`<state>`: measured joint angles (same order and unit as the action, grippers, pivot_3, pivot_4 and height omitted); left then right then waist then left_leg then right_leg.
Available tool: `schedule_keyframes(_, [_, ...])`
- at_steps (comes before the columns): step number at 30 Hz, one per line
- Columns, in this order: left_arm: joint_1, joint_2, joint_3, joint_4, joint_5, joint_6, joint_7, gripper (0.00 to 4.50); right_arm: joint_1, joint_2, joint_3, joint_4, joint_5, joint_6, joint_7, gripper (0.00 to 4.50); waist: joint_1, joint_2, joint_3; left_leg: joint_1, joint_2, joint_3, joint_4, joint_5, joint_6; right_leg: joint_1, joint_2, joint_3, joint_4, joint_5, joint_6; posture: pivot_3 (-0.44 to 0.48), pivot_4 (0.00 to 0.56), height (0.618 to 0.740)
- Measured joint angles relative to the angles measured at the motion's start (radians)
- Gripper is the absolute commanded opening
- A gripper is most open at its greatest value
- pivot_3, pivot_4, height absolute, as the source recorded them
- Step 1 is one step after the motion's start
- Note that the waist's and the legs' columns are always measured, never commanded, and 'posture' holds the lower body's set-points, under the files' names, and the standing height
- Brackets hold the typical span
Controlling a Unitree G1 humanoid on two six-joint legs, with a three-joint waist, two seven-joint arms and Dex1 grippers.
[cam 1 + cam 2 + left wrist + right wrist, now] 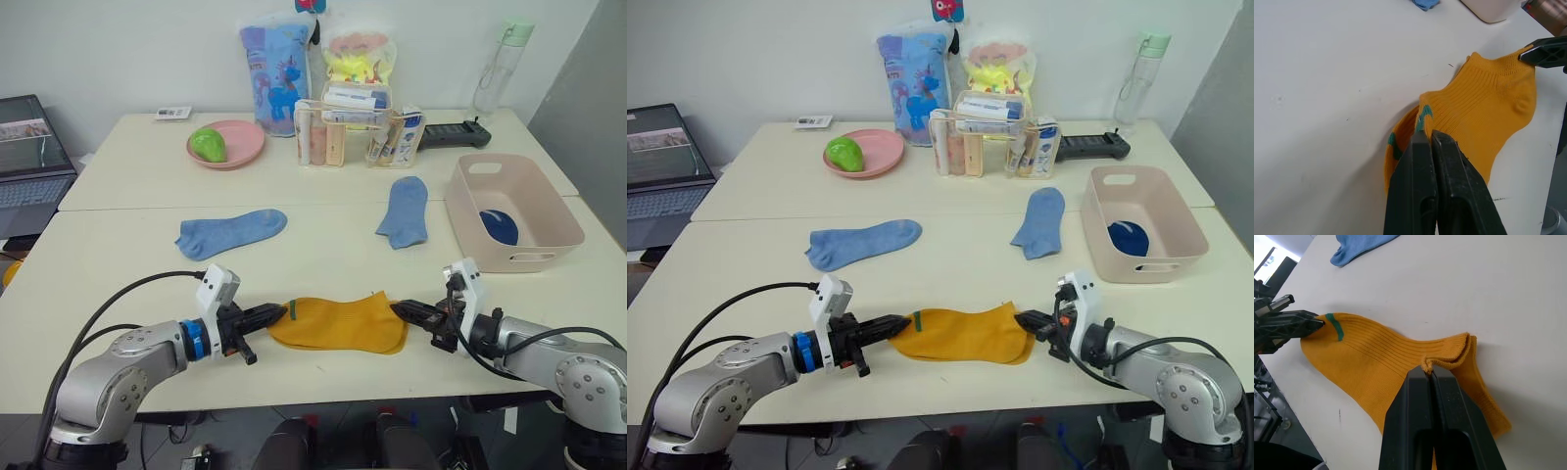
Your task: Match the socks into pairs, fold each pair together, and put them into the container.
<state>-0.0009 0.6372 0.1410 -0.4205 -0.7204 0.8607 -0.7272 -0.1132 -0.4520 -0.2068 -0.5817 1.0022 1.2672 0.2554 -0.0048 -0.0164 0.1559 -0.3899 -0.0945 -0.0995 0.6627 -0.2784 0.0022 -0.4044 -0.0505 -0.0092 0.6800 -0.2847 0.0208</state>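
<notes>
While both end effectors, left (277, 314) and right (404, 311), are clamped on the stacked mustard pair (338, 324) at lower centre of the bench (118, 284), folding is in hand; next, bring toe to cuff.

Head stereo pair plus two wrist cams.
Head views look forward-down over the table (323, 245); wrist views sit close, facing each other across the mustard yellow pair (1484, 103).

My stacked pair (338, 323) lies at the table's (118, 284) front edge; two socks (231, 234) (405, 211) behind; container (529, 235) at right edge.
</notes>
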Motion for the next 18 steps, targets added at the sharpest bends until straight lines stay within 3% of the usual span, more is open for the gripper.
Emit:
schedule_keyframes(4, [0.009,-0.002,-0.013,0.0,0.019,-0.019,-0.004,0.01,0.014,-0.011,0.015,0.001,-0.012,-0.018,0.007,0.0,0.0,0.0,0.0,0.0,0.0,0.0,0.0,0.0,0.0,0.0,0.0,0.0,0.0,0.0,0.0,0.0,0.15,0.74])
schedule_keyframes(7, [0.025,0.002,-0.027,0.001,0.032,-0.024,-0.011,0.62,0.021,-0.012,0.033,0.001,-0.026,-0.034,0.011,0.0,0.001,0.0,0.0,0.0,0.0,0.0,0.0,0.0,-0.001,0.0,0.0,0.0,0.0,0.0,0.0,0.0,0.15,0.74])
schedule_keyframes(10, [0.03,0.006,-0.028,0.004,0.045,-0.042,-0.022,1.59,0.027,-0.016,0.035,0.002,-0.039,-0.046,0.019,0.72,0.002,0.0,0.0,0.0,0.0,0.0,0.0,0.0,0.0,0.0,0.0,0.0,0.0,0.0,0.0,0.0,0.15,0.74])
schedule_keyframes(18, [0.027,0.046,-0.024,0.032,0.068,-0.066,-0.047,4.22,0.047,-0.137,0.083,0.011,-0.16,-0.151,0.094,3.57,0.002,0.0,0.0,0.0,0.0,0.0,0.0,-0.002,0.003,0.0,0.0,0.0,0.0,0.0,0.0,0.0,0.15,0.74])
